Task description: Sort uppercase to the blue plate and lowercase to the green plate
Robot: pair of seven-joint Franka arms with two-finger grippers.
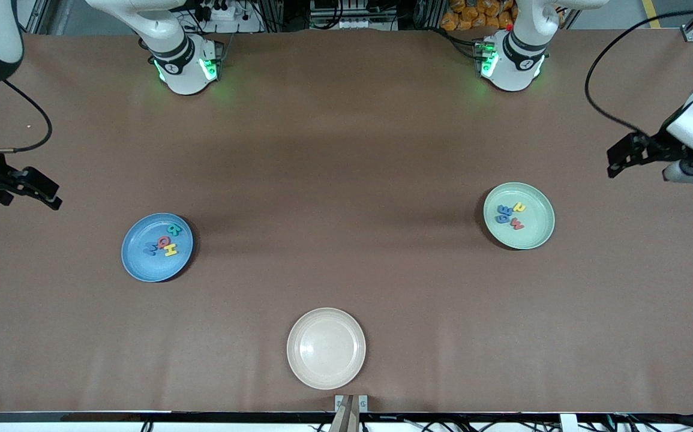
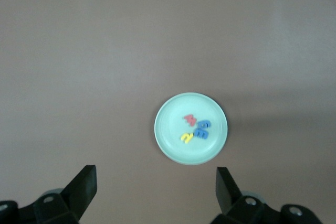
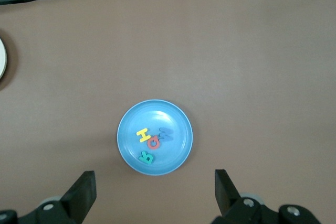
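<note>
Both sets of foam letters lie sorted on their plates, and both arms are moving high at the ends of the brown tabletop (image 1: 346,168).

The blue plate (image 1: 136,264) sits toward the right arm's end and carries the blue W (image 1: 150,246), the yellow H (image 1: 170,248), the red Q (image 1: 164,242) and the teal letter (image 1: 174,229), bunched close together. The green plate (image 1: 535,237) sits toward the left arm's end with the blue m (image 1: 504,210), the blue e (image 1: 509,207), the yellow letter (image 1: 519,207) and the red w (image 1: 516,224) in it. An empty cream plate (image 1: 326,348) lies nearest the front camera, between the two. The right gripper (image 1: 28,192) hangs over bare tabletop, fingers spread and empty; the left gripper (image 1: 619,157) does likewise at its own end.
</note>
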